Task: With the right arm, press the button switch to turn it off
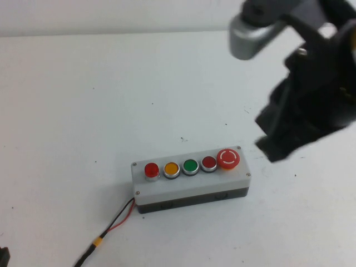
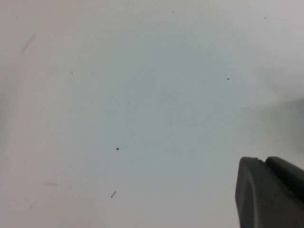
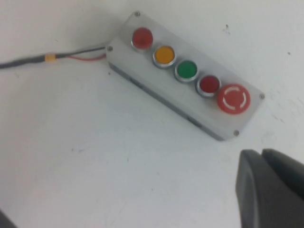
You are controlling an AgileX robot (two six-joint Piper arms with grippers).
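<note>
High view entry: button switch (image 1: 151, 170), rigid and spring-loaded, pressed at its cap, is listed down-left of right gripper (image 1: 281, 147), grip state empty; left gripper (image 2: 270, 194) is parked, likewise empty.

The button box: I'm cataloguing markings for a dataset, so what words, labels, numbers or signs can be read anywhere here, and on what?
No readable words or numbers anywhere.
Large red mushroom-head button: white circular arrow marks, no legible text.
Button switch, grey box: unlabelled.
Right gripper hangs above the table near the box's mushroom end, left gripper over bare table: no markings.
</note>
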